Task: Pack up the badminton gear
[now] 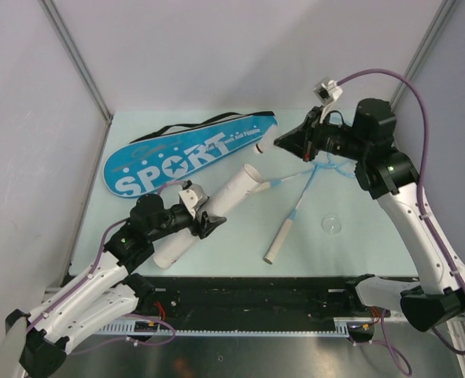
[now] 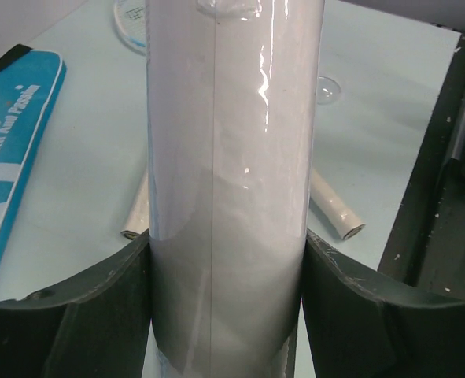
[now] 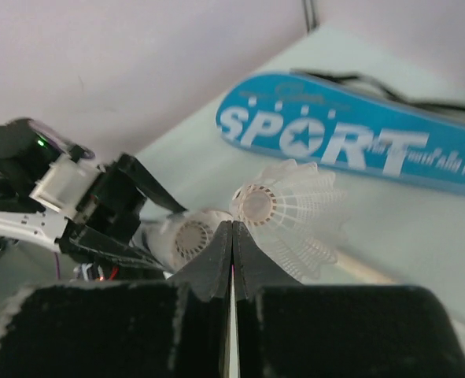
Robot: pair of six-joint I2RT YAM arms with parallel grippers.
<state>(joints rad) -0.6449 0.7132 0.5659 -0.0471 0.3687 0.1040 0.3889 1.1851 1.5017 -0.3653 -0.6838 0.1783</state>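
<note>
Alignment is deciding this step: our left hand (image 1: 199, 211) is clamping the tube (image 1: 234, 189), and our right hand (image 1: 283, 142), pinching the shuttlecock (image 3: 286, 214), should be squaring it to the open mouth.

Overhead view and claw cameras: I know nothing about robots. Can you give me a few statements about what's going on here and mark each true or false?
1. The left claw grips the white tube. True.
2. The right claw is empty. False: it pinches a shuttlecock.
3. The blue cover lettered SPORT lies on the table. True.
4. Every racket is inside the cover. False: one racket lies on the table, outside it.
</note>
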